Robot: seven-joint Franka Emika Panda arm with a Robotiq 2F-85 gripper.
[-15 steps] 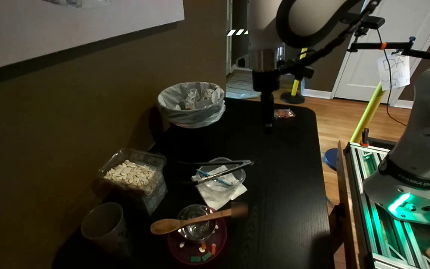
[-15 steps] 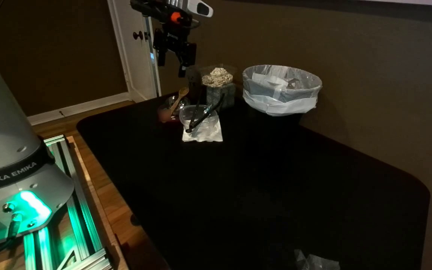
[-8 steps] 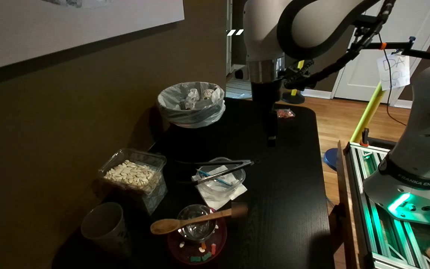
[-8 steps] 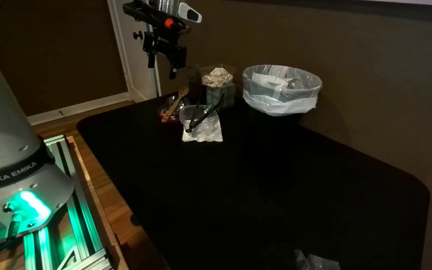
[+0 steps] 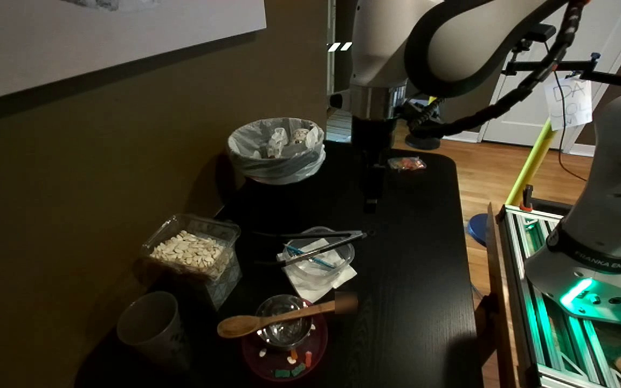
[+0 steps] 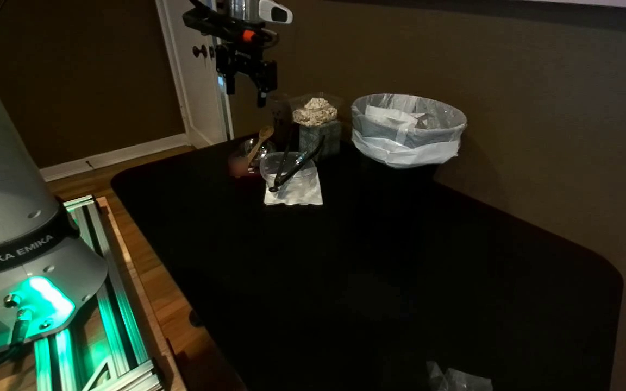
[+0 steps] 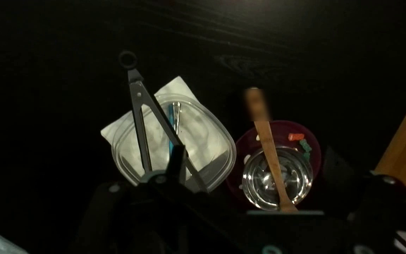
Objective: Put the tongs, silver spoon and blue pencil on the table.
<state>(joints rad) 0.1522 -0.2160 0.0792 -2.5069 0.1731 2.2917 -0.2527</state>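
The claw point(image 6: 245, 99) hung above the table point(image 5: 418, 258), its two fingers spread wide. The tongs point(image 7: 162, 120) lay across a clear container point(image 7: 232, 151), their joined end toward the table's robot-side edge. Inside the container were the blue pencil point(image 7: 171, 113) and the partly hidden silver spoon point(image 7: 177, 113). A white napkin point(image 7: 177, 86) showed underneath. Beside it, a wooden spoon point(image 5: 289, 314) lay over a glass bowl point(image 5: 286, 337) on a dark red plate point(image 5: 267, 366). Toward the wall-side edge stood a clear tub point(image 5: 228, 233) of pale seeds point(image 5: 189, 250) and a lined bin point(image 5: 283, 173); a packet point(image 5: 407, 163) lay near a rounded corner.
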